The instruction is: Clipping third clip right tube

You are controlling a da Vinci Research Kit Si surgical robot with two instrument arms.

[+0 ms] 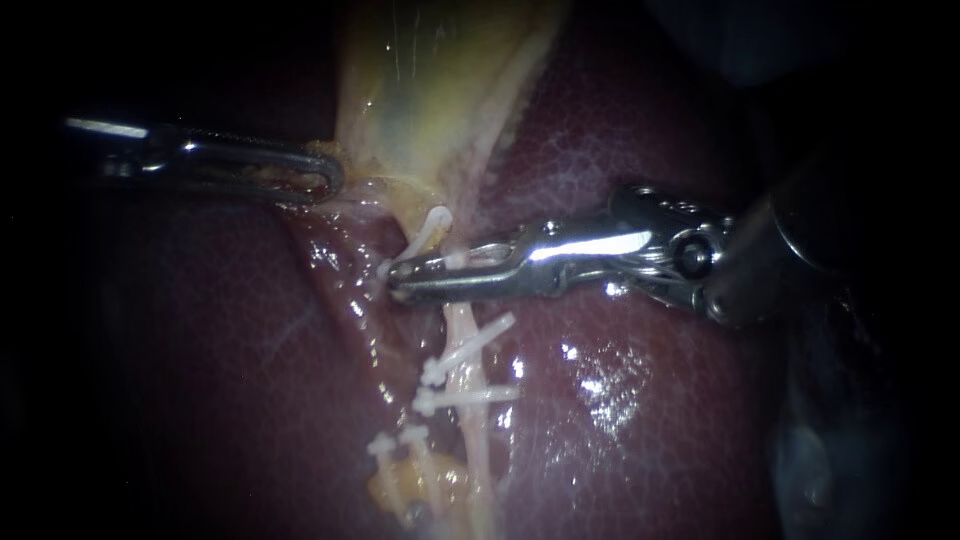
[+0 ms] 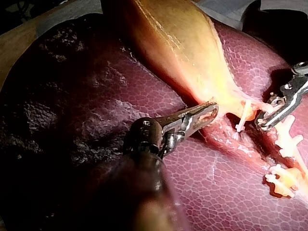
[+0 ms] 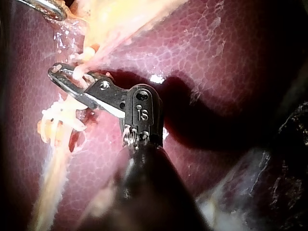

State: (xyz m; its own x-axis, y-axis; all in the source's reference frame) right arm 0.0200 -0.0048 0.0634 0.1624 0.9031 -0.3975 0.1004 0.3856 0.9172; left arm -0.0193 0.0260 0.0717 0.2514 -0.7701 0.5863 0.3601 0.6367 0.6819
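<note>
**Endoscope view:** The right instrument (image 1: 395,278) reaches across the liver (image 1: 620,400), its hand lying crosswise over the right tube (image 1: 462,325). A narrow dark gap shows between the two jaws. The hand still reads as closed across the tube, its jaws meeting at the tip. A white clip (image 1: 425,232) slants across the tissue on the gallbladder side of the hand, its lower end meeting the hand's tip. Two lower clips (image 1: 472,345) cross the same tube on the hand's other side. The left instrument (image 1: 330,180), well apart from the right one, is clenched on the lower edge of the gallbladder (image 1: 430,90).

**Left wrist view:** The left instrument (image 2: 211,111) lies low and nearly flat over the liver (image 2: 120,86), its hand pinching the tapered end of the gallbladder (image 2: 178,43). Ahead of it stands the white clip (image 2: 244,114). Just beyond the clip is the tip of the right instrument (image 2: 261,122); contact between the two cannot be judged here.

**Right wrist view:** The right instrument (image 3: 55,74) is angled sideways at its wrist, and its hand forms a slim closed loop with a pale strand passing between the jaws. Whether a clip sits inside the hand cannot be told.

With two clips seemingly on the tube, the clipping step looks to be near its close. The next move calls for opening the right hand and easing it straight back off the tube without snagging the clip, while the left hand holds tension.
</note>
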